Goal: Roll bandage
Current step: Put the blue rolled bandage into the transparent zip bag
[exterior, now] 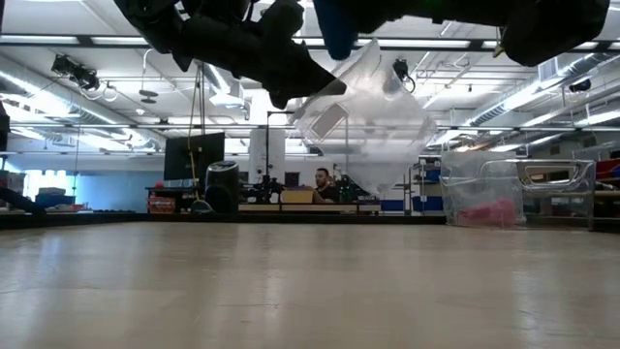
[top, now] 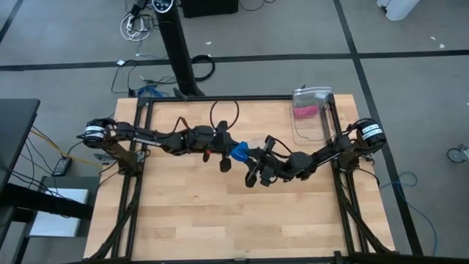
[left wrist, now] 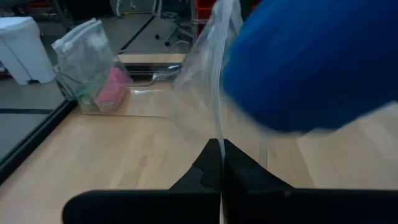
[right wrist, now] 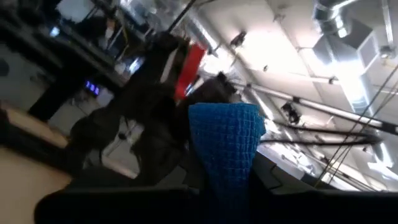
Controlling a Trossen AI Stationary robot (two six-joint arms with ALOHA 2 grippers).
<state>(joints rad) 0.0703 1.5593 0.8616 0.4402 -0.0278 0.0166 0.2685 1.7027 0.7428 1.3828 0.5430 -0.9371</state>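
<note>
Both arms meet mid-table, raised off the table (top: 183,220). Right gripper (right wrist: 224,177) is clamped on the blue bandage (right wrist: 227,146): soft woven, light, floppy, so grip the free end w/ little squeeze. Left gripper (left wrist: 221,168) is pinched shut on a clear bag (left wrist: 208,74), thin & slippery; bandage prob. partly inside it, hard to tell. Bin (top: 311,117) sits at the right edge.

The blue bandage (left wrist: 311,62) looms blurred (cut off at the edge).
</note>
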